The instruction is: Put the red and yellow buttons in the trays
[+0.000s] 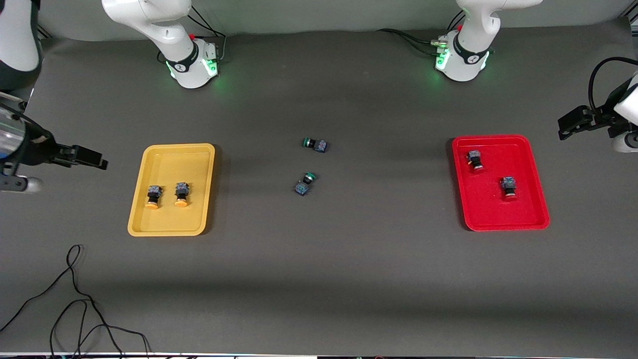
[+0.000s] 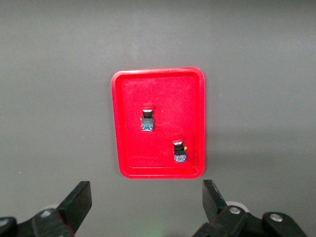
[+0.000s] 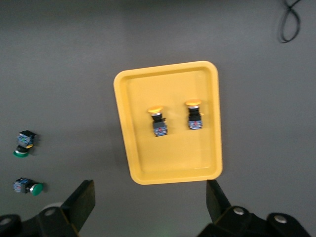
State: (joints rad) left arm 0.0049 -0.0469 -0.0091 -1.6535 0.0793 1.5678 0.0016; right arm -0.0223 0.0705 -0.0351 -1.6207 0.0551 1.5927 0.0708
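Right gripper (image 1: 87, 157) hovering beside the yellow tray (image 1: 172, 149), jaws spread; both yellow buttons (image 1: 167, 195) inside. Green buttons (image 1: 309, 164) mid-surface, best left alone. Red buttons (image 1: 491, 173) in the red tray (image 1: 498, 222); left gripper (image 1: 573, 122) alongside, jaws spread. Seemingly complete: retreat high, clear of rims.

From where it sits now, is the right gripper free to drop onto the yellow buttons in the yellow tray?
Probably yes. The right gripper, open, holds nothing and hangs beside the yellow tray. The two yellow buttons lie side by side in it, apart, with nothing over them.
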